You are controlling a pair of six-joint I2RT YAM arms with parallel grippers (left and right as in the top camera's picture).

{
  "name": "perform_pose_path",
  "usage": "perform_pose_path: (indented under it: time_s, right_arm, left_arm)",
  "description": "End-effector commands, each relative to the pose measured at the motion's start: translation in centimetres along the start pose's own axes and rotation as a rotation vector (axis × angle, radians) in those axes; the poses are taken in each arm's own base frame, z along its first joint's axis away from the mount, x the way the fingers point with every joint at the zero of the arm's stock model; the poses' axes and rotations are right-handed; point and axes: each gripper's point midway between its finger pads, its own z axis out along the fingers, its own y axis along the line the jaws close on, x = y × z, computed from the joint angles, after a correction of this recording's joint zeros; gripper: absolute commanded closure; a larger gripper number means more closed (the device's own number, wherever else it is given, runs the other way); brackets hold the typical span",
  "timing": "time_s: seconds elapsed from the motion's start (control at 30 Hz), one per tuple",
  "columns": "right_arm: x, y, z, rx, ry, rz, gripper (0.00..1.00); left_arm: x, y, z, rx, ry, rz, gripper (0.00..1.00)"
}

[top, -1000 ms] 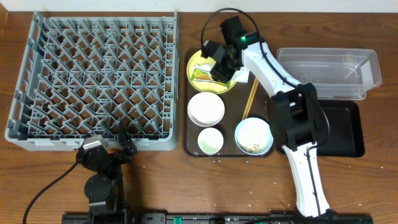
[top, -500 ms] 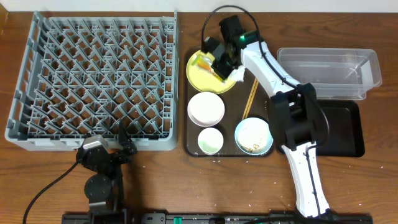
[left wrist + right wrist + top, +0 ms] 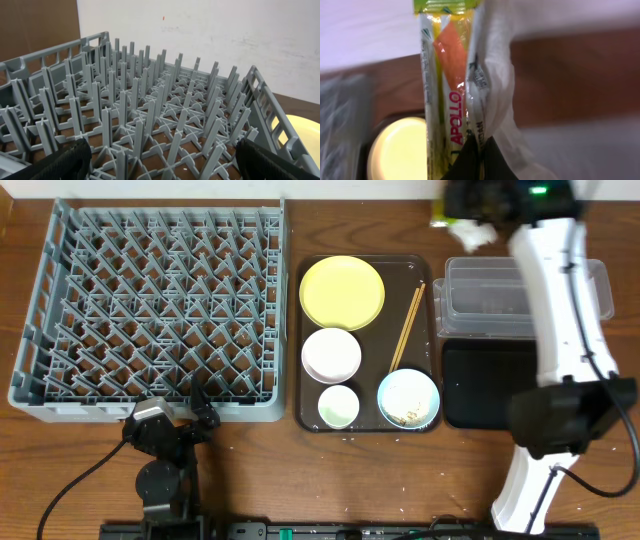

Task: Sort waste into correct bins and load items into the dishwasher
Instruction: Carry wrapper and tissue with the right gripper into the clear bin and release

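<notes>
Right tool (image 3: pixel 472 152) clamps a glossy, flat snack wrapper (image 3: pixel 445 75) with crumpled white napkin (image 3: pixel 499 112)

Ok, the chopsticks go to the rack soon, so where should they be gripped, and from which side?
Probably near mid-length: take the chopsticks by coming straight down from above, with the jaws set across them. They lie flat and together on the tray, slanted, with bare tray on either side.

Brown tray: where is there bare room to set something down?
Only slivers: between the white bowl and chopsticks, and right of the chopsticks above the blue bowl. The left column is packed. The black tray to the right looks bare.
</notes>
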Motion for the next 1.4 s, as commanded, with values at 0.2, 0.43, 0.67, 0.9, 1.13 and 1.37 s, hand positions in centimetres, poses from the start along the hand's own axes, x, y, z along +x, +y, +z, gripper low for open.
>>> perform_pose_path:
  time_s: [0.2,0.43,0.67,0.9,1.13,1.37]
  right_arm:
    - [4.4,-15.1,0.3,0.536,-0.018,0.981,0.98]
    - [6.0,-17.2,0.9,0.605,-0.043,1.198,0.98]
    - [7.4,-17.7,3.1,0.622,-0.060,1.284,0.99]
    - [8.6,-18.0,4.4,0.631,-0.042,1.269,0.99]
    - [5.8,-17.4,3.3,0.532,-0.028,0.960,0.80]
    - [3.7,-16.6,1.4,0.467,-0.055,0.783,0.14]
  left_arm:
    - [1.7,0.5,0.1,-0.020,0.049,-0.002,0.07]
    - [1.7,0.5,0.1,-0.020,0.049,-0.002,0.07]
    - [1.7,0.5,0.1,-0.020,0.049,-0.002,0.07]
    - [1.7,0.5,0.1,-0.020,0.049,-0.002,0.07]
    - [1.7,0.5,0.1,-0.020,0.049,-0.002,0.07]
    - [1.7,0.5,0.1,-0.020,0.049,-0.002,0.07]
